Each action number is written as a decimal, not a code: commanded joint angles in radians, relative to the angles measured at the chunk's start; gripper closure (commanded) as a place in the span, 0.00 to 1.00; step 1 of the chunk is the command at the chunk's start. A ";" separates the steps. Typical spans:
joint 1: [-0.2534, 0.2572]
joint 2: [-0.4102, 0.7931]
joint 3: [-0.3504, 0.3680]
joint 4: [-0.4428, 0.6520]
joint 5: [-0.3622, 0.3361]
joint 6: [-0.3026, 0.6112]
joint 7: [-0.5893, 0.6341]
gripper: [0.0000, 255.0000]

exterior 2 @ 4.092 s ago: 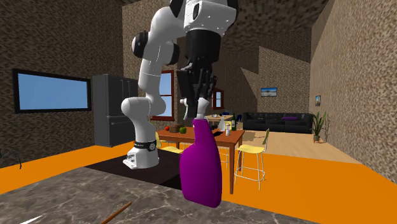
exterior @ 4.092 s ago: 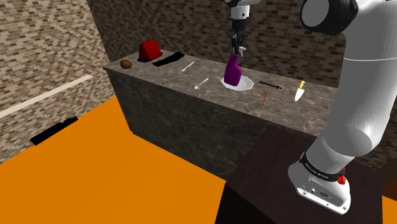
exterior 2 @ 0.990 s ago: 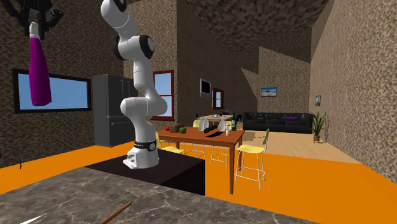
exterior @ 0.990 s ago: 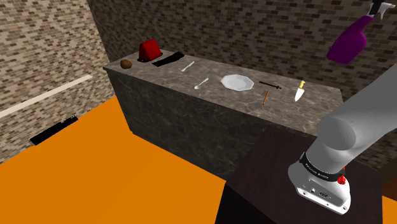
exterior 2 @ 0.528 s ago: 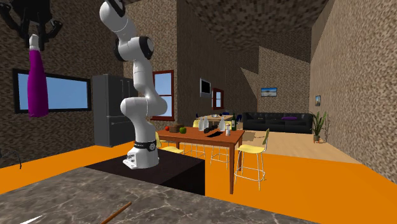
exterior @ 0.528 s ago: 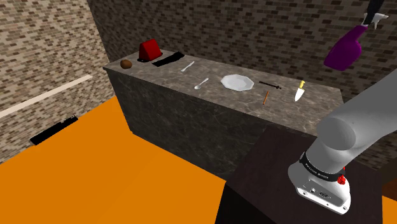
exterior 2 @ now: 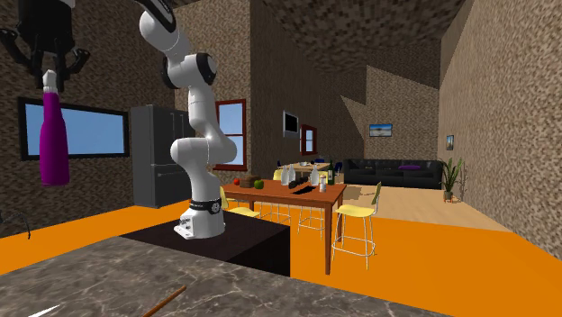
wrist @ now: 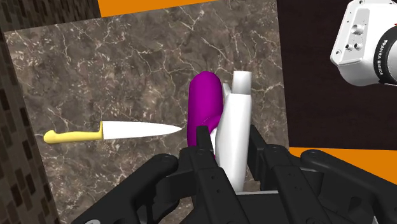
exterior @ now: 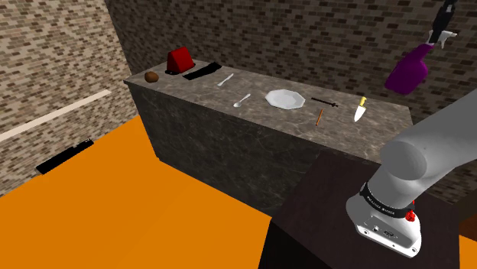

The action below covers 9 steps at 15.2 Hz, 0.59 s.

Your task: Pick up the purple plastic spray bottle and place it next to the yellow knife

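Observation:
The purple spray bottle (exterior: 407,72) with a white trigger head hangs high in the air, held by its top in my gripper (exterior: 442,34), off the counter's right end in the shoulder view. The second exterior view has the bottle (exterior 2: 52,142) hanging upright under the gripper (exterior 2: 49,79) at the upper left. Along the gripper in the wrist view, the purple body (wrist: 205,108) and white head (wrist: 233,130) sit clasped between the fingers. The yellow-handled knife (wrist: 108,132) lies on the marble counter below, beside the bottle; the knife (exterior: 360,110) is near the counter's right end.
On the counter (exterior: 252,115) lie a white plate (exterior: 284,98), two spoons (exterior: 241,100), a dark utensil (exterior: 326,102), a brown stick (exterior: 319,117), a red box (exterior: 181,60) and a brown lump (exterior: 152,76). The stand's dark top (exterior: 321,222) is at the lower right.
The bottle left the plate, rose high and travelled right past the knife. Over the last second it has come down a little and drifted slightly left in the shoulder view.

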 commanded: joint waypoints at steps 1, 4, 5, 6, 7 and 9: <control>-0.002 -0.011 0.002 -0.037 -0.005 0.028 0.010 1.00; -0.005 -0.023 0.001 -0.088 -0.012 0.066 0.021 1.00; -0.006 -0.027 0.000 -0.104 -0.014 0.079 0.024 1.00; -0.007 -0.030 0.000 -0.120 -0.017 0.091 0.027 1.00; -0.008 -0.033 -0.001 -0.135 -0.019 0.104 0.030 1.00; -0.010 -0.039 -0.004 -0.166 -0.023 0.130 0.036 1.00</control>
